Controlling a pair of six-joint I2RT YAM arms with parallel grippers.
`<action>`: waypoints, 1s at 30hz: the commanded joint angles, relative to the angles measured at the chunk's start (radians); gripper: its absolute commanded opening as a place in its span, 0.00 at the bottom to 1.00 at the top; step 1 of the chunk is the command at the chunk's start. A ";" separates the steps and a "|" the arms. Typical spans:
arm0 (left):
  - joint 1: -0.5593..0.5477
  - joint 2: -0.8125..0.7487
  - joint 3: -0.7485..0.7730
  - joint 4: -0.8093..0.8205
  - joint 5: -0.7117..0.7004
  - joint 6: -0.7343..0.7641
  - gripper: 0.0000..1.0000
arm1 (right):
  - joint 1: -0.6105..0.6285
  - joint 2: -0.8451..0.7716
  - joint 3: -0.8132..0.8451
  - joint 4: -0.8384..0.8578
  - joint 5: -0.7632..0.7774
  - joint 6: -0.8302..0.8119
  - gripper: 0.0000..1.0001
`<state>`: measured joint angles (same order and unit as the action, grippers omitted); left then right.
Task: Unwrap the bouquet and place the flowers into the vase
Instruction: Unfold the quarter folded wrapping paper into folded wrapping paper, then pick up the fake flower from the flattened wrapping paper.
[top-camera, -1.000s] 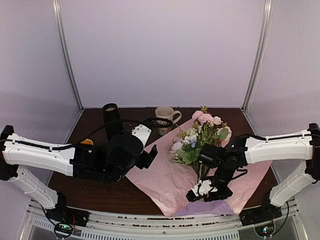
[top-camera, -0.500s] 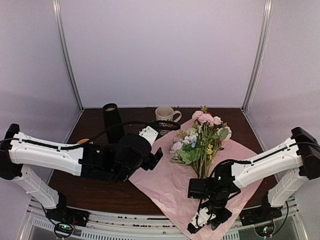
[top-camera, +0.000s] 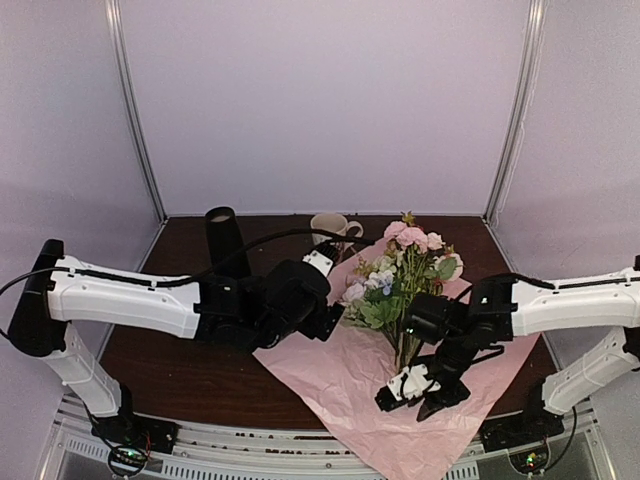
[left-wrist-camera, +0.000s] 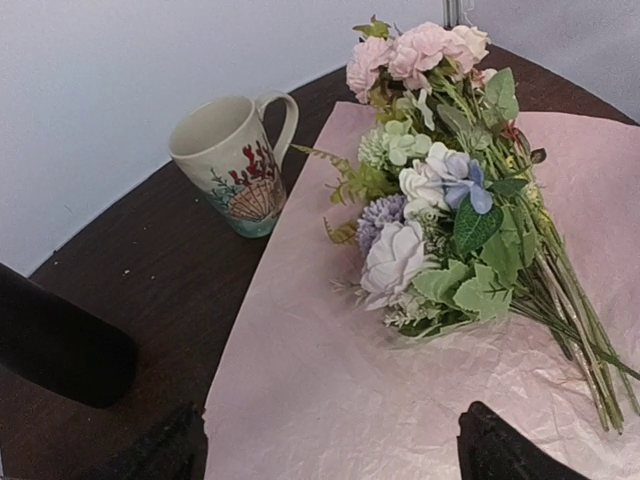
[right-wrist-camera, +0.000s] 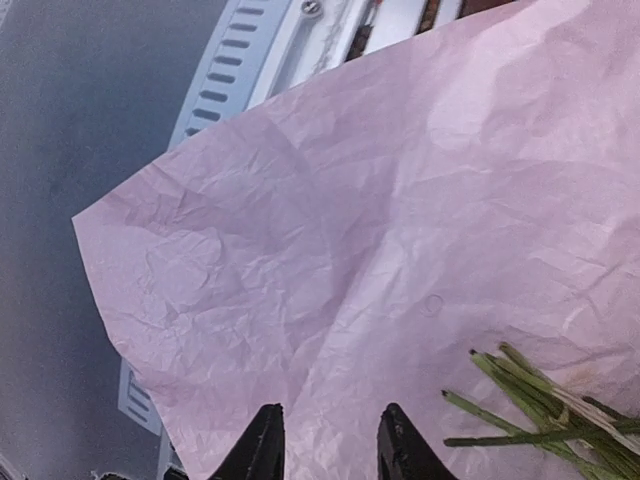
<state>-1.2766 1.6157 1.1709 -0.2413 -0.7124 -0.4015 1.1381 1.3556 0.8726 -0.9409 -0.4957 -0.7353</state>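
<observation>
on pink paper (top-camera: 335, 375), flowers (top-camera: 400, 285) lie unwrapped (left gripper (left-wrist-camera: 330, 455) gaping beside)

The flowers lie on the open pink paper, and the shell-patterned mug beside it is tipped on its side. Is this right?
Not quite. The left wrist view shows the shell-patterned mug standing upright beside the pink paper. The flowers do lie on the open paper.
</observation>
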 joint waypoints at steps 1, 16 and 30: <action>0.008 0.030 0.047 0.057 0.204 -0.011 0.82 | -0.234 -0.159 0.102 -0.101 -0.033 -0.062 0.34; 0.016 0.507 0.569 -0.145 0.646 0.079 0.32 | -0.881 -0.450 -0.111 0.416 -0.050 0.375 0.38; 0.051 0.697 0.780 -0.242 0.541 -0.058 0.24 | -0.884 -0.427 -0.103 0.412 -0.022 0.362 0.38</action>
<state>-1.2591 2.2990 1.9072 -0.4763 -0.1371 -0.3954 0.2611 0.9279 0.7712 -0.5495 -0.5465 -0.3874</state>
